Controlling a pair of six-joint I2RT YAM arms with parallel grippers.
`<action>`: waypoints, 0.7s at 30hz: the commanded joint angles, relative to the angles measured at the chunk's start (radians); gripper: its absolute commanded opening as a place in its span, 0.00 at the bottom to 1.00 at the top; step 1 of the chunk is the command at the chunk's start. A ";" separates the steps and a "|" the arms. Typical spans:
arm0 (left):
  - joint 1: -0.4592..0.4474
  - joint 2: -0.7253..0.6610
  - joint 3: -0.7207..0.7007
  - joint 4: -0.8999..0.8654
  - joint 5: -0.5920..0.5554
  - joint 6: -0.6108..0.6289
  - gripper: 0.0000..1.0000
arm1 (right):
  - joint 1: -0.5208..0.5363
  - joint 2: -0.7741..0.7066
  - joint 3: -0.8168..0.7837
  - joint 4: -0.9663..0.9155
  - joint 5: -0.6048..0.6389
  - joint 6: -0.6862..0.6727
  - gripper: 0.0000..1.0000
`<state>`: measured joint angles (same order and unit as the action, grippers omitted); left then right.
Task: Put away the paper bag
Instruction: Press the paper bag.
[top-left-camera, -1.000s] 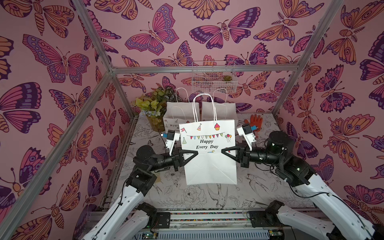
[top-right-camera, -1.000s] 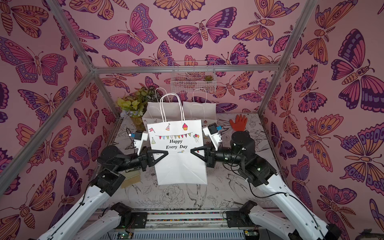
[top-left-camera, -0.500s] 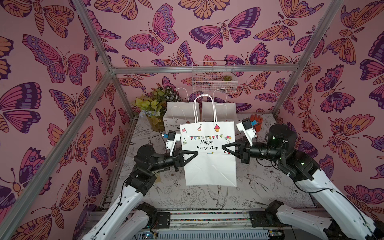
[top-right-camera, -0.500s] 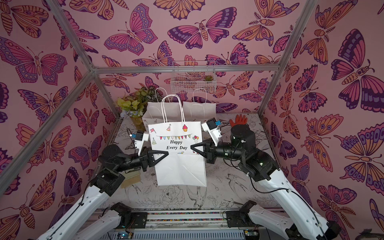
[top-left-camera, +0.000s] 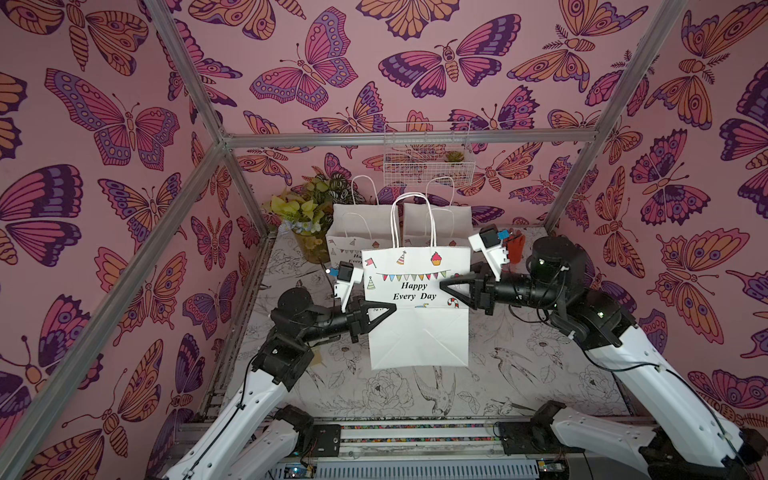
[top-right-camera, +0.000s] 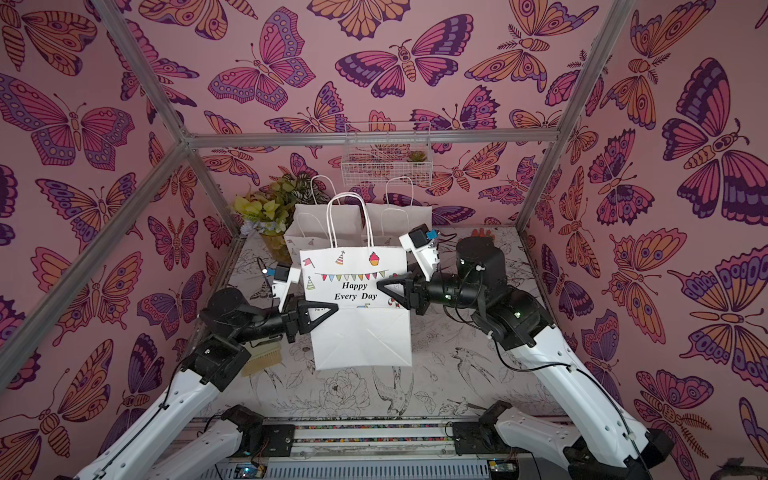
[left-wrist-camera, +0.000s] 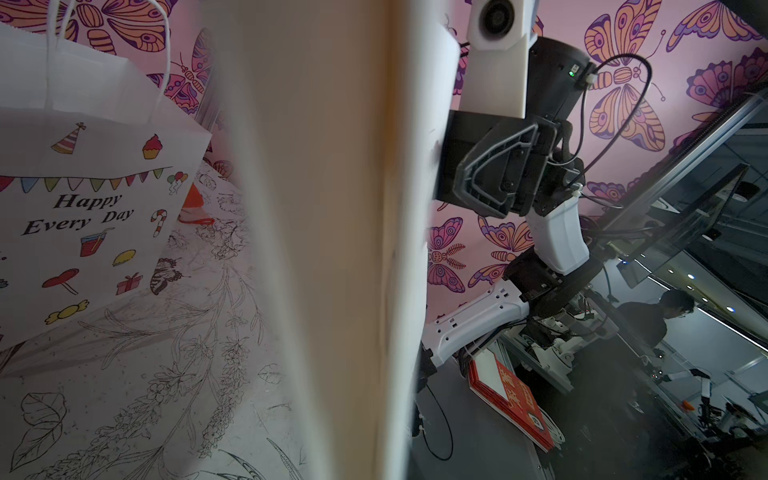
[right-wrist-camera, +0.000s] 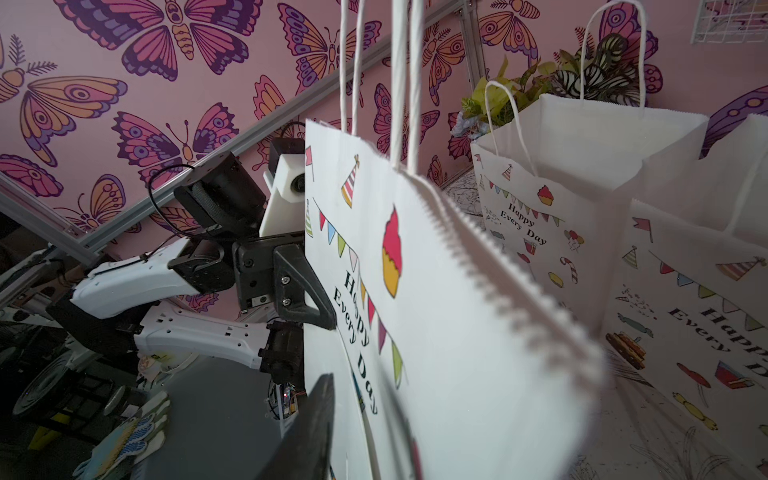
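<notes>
**Holding the bag aloft, right regrip next**

I have the paper bag (top-left-camera: 417, 328) upright and flat over the middle of the worktop (top-left-camera: 540, 374), printed face toward the front edge, and it looks lifted clear of the surface. My left gripper (top-left-camera: 390, 308) is clamped on the bag's left edge. My right gripper (top-left-camera: 442, 284) reaches over the right edge. In the right wrist view one finger (right-wrist-camera: 307, 415) lies against the printed face, but that side is not biting the paper.

I judge this to be a regrip with my right gripper: the bag is picked up and not yet placed. Next I need my right gripper to close higher up the right edge while the left holds still, so the paper neither buckles nor tears.

Two standing bags (top-left-camera: 357, 224) (top-left-camera: 453, 216) line the back edge, with a potted plant (top-left-camera: 303, 208) in the back left corner. The strip of worktop just in front of them looks free, but a brush lies at the left side and an orange glove at the back right. The handles (top-left-camera: 411, 216) stand tall, and a wire basket (top-left-camera: 424, 166) hangs on the back wall above that row, so I should stay low.
</notes>
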<state>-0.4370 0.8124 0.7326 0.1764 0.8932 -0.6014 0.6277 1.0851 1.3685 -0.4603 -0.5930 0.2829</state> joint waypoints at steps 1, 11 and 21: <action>0.002 0.003 0.001 -0.020 0.011 0.027 0.00 | -0.008 0.009 0.048 0.010 0.006 -0.019 0.00; 0.002 0.004 0.001 -0.026 0.018 0.032 0.00 | -0.046 0.015 0.087 0.030 -0.012 -0.017 0.45; 0.003 0.003 0.002 -0.027 0.020 0.032 0.00 | -0.100 0.047 0.104 0.079 -0.140 0.039 0.39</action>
<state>-0.4370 0.8200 0.7338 0.1577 0.8974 -0.5838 0.5365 1.1320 1.4502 -0.4454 -0.6758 0.3012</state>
